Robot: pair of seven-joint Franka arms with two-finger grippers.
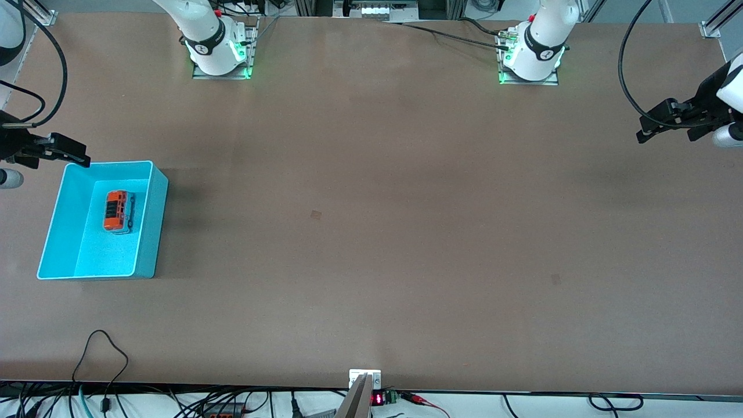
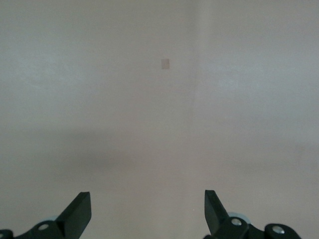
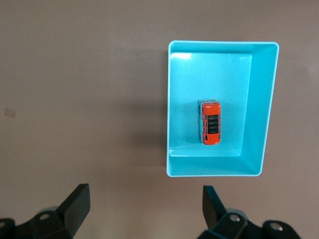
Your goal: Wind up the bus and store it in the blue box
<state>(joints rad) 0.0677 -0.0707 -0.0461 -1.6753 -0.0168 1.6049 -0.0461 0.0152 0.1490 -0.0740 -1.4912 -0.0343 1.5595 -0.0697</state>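
The bus [image 1: 118,211] sits upright on the box [image 1: 152,223] floor at the frame's left, so storing looks done. Right gripper [image 1: 72,155] hangs at the box's upper-left corner, left gripper [image 1: 653,125] over bare bench [image 1: 371,232] at far right; both have jaws wide open and empty. Next, probably only retreat.

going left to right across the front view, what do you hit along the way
right gripper over the blue box's corner → blue box with the bus on its floor → long bare stretch of table → left gripper, open and empty, over the left arm's end of the table
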